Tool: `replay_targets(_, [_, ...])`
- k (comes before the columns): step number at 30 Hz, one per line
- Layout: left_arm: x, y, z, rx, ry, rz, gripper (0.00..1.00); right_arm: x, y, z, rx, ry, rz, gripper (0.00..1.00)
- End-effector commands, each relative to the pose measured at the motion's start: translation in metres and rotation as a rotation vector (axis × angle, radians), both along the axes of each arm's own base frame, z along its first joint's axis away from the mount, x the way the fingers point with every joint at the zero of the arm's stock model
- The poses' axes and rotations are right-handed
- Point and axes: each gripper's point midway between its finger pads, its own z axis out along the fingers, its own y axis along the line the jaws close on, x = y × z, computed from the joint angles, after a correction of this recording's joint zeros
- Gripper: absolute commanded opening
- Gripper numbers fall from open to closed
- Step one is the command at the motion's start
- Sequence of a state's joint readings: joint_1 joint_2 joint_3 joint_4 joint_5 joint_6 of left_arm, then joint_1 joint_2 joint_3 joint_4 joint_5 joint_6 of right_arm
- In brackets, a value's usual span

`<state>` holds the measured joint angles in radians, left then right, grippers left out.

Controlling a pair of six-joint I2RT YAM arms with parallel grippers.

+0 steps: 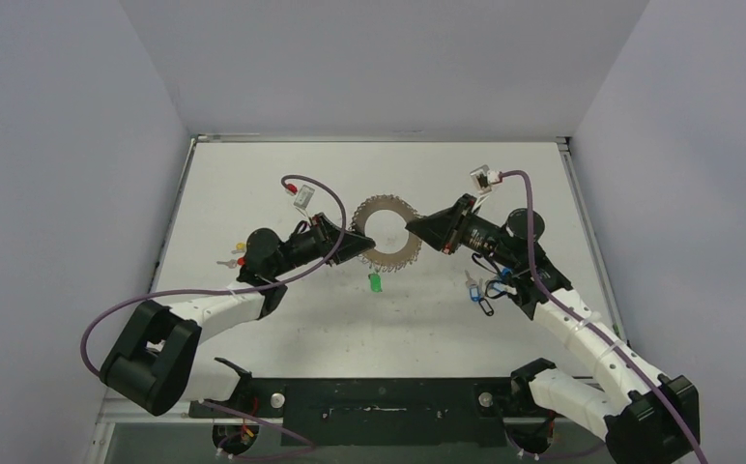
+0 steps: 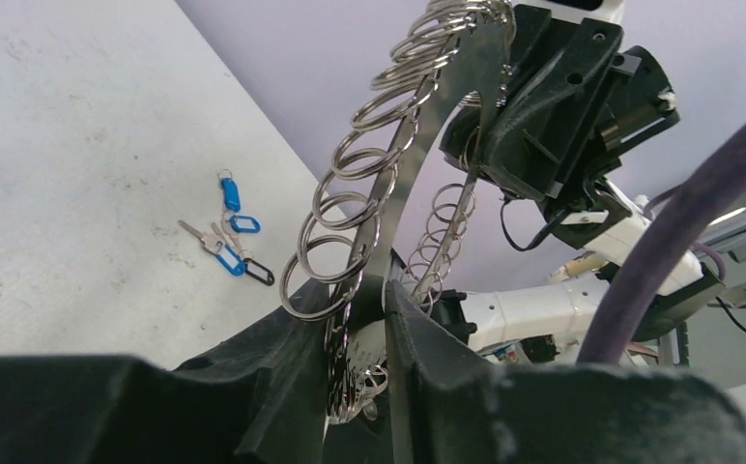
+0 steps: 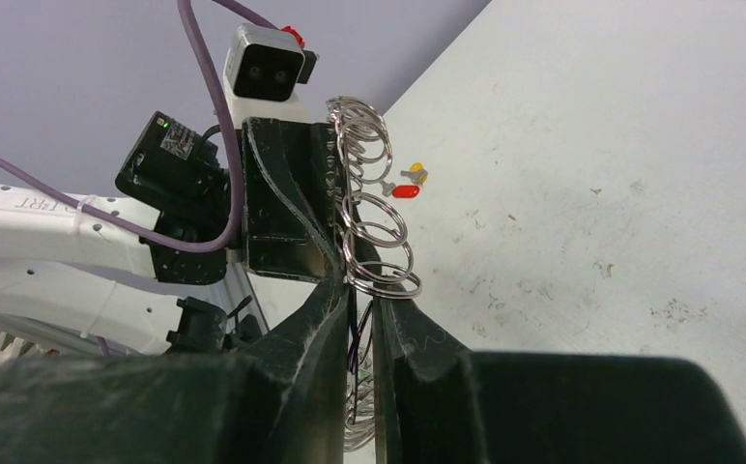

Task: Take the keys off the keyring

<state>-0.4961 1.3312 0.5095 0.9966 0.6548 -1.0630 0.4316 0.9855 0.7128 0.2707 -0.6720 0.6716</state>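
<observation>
— How is the keyring (image 1: 388,259) held?
— Its left rim is between the left gripper's closing fingers and its right rim clamped in the right gripper (image 1: 416,228), at the frame's centre.
— And the green-tagged key (image 1: 374,282)?
— It is seen hanging from the keyring.

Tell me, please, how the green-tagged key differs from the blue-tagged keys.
The green-tagged key hangs alone from the keyring; the blue-tagged keys lie clustered beside the right arm. The key's tag is green; the cluster's are blue, with one black. Both are far smaller than the ring.
</observation>
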Motion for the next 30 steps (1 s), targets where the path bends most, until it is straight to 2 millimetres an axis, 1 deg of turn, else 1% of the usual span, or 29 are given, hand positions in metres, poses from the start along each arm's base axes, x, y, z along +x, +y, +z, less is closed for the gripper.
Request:
replay_targets(1, [-0.016, 0.0, 0.037, -0.12, -0.092, -0.053, 0.18, 0.001, 0.003, 0.03, 0.079, -0.115, 0.024, 0.0])
replay_targets(3, [-0.02, -0.002, 0.043, -0.132, -0.102, -0.061, 0.09, 0.004, 0.004, 0.023, 0.079, -0.105, 0.022, 0.0])
replay_targets(4, [-0.022, -0.003, 0.045, -0.134, -0.105, -0.061, 0.01, 0.006, 0.004, 0.02, 0.074, -0.1, 0.015, 0.0])
replay_targets(5, [-0.024, -0.004, 0.046, -0.136, -0.106, -0.06, 0.0, 0.008, 0.004, 0.016, 0.064, -0.097, 0.006, 0.0])
replay_targets(7, [-0.024, -0.004, 0.046, -0.135, -0.098, -0.04, 0.0, 0.012, 0.001, 0.009, 0.038, -0.096, -0.018, 0.17])
replay_targets(13, [-0.011, 0.005, 0.034, -0.095, -0.049, 0.123, 0.0, 0.018, -0.017, -0.015, -0.089, -0.123, -0.128, 0.72])
replay_targets(14, [-0.008, 0.007, 0.032, -0.087, -0.035, 0.155, 0.0, 0.018, -0.02, -0.019, -0.11, -0.129, -0.15, 0.78])
replay_targets(15, [-0.004, 0.01, 0.031, -0.082, -0.024, 0.185, 0.0, 0.017, -0.025, -0.023, -0.132, -0.134, -0.176, 0.82])
replay_targets(18, [0.003, 0.016, 0.03, -0.084, 0.0, 0.264, 0.0, 0.011, -0.027, -0.04, -0.162, -0.16, -0.208, 0.86])
replay_targets(20, [0.008, 0.019, 0.028, -0.079, 0.023, 0.31, 0.0, 0.002, -0.023, -0.047, -0.151, -0.183, -0.218, 0.88])
replay_targets(23, [0.012, 0.023, 0.031, -0.099, 0.041, 0.352, 0.0, -0.016, -0.011, -0.056, -0.133, -0.236, -0.205, 0.91])
replay_targets(25, [0.013, 0.024, 0.034, -0.119, 0.054, 0.371, 0.0, -0.024, -0.004, -0.062, -0.115, -0.267, -0.203, 0.91])
replay_targets(30, [0.015, 0.026, 0.044, -0.161, 0.075, 0.409, 0.0, -0.037, 0.011, -0.068, -0.063, -0.331, -0.186, 0.91])
